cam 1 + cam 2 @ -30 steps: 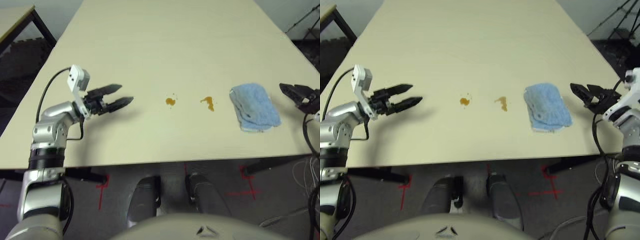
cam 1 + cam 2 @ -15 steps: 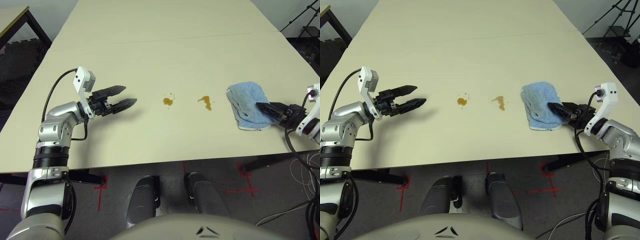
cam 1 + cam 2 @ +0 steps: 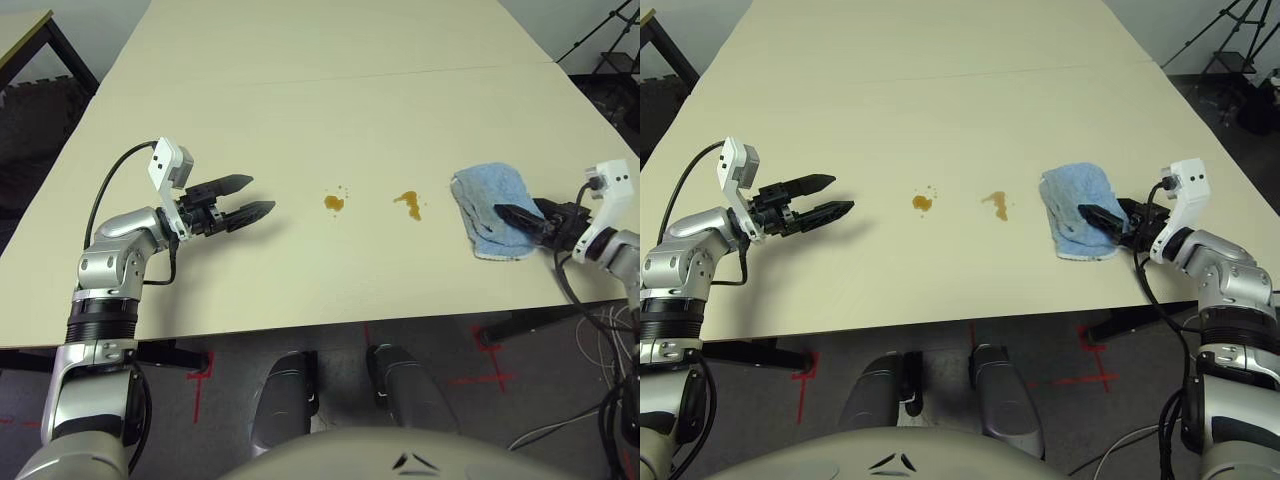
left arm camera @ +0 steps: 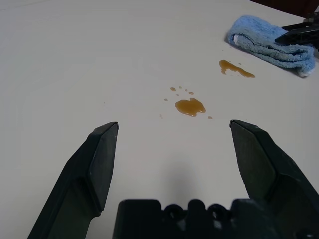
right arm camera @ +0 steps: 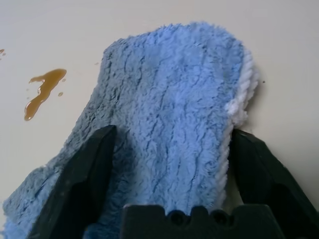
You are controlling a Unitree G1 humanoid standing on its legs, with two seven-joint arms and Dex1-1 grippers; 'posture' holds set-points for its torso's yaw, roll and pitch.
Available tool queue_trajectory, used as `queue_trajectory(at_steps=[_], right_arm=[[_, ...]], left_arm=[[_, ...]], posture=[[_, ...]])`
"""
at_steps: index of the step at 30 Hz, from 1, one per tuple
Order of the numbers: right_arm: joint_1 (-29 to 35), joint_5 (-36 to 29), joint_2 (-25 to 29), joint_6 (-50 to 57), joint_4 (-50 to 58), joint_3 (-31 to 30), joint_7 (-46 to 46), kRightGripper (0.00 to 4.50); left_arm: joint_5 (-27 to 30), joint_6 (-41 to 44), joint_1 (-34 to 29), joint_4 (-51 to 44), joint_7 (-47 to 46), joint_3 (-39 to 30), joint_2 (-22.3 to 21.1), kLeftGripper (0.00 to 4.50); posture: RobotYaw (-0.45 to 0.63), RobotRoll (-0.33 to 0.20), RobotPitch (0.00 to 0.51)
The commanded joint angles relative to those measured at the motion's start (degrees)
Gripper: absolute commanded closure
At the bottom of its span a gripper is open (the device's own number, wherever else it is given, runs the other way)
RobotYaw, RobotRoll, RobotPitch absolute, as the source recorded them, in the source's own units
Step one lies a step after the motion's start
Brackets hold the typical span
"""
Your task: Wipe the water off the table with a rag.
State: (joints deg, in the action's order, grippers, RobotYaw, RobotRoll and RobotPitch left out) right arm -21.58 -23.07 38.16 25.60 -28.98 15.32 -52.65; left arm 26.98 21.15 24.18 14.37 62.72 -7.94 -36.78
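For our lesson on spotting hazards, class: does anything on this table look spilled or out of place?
Yes: two amber puddles of water, ringed by specks, lie on the bare table between the rag and the left gripper.

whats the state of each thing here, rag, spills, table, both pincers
rag: lying on the table, bunched, between the right pincer's fingers
spill nearer the rag: unwiped, elongated
other spill: unwiped, rounder, specks around it
table: wet at the two spills
left pincer: open, empty
right pincer: open, around part of the rag
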Motion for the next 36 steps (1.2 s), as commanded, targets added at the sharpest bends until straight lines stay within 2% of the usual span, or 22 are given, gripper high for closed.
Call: queue_trajectory(at_steps=[1,8,10,19,36], right_arm=[[1.88,1.01,-1.3,1.53,0.64,-3.4,-1.63,1.33],[0.67,3.28,-1.12,-2.2,-0.4,-4.48,-0.59,3.9],[0.09,3.35,-1.27,-3.09,-0.86,-4.0,0.32,4.29],[-4.07,1.19,-5.9,-1.79,2.71,0.26,10.71,4.3],[-2.36,2.22,-17.02,7.43,13.66,-7.91,17.68,4.3]], left_arm=[[-0.44,-0.19,-0.4,-0.38,0.04,0.29,-0.05,0.0],[-0.72,-0.83,0.06,0.34,-0.06,0.4,0.18,0.0],[-0.79,-1.03,0.1,0.49,-0.09,0.4,0.2,0.0],[-1.08,-1.7,0.36,1.1,-0.2,0.55,0.26,0.0],[-1.27,-2.27,0.64,1.69,-0.07,0.47,0.07,0.0]], posture=[[-0.12,0.0,0.16],[-0.12,0.0,0.155],[-0.12,0.0,0.153],[-0.12,0.0,0.145],[-0.11,0.0,0.145]])
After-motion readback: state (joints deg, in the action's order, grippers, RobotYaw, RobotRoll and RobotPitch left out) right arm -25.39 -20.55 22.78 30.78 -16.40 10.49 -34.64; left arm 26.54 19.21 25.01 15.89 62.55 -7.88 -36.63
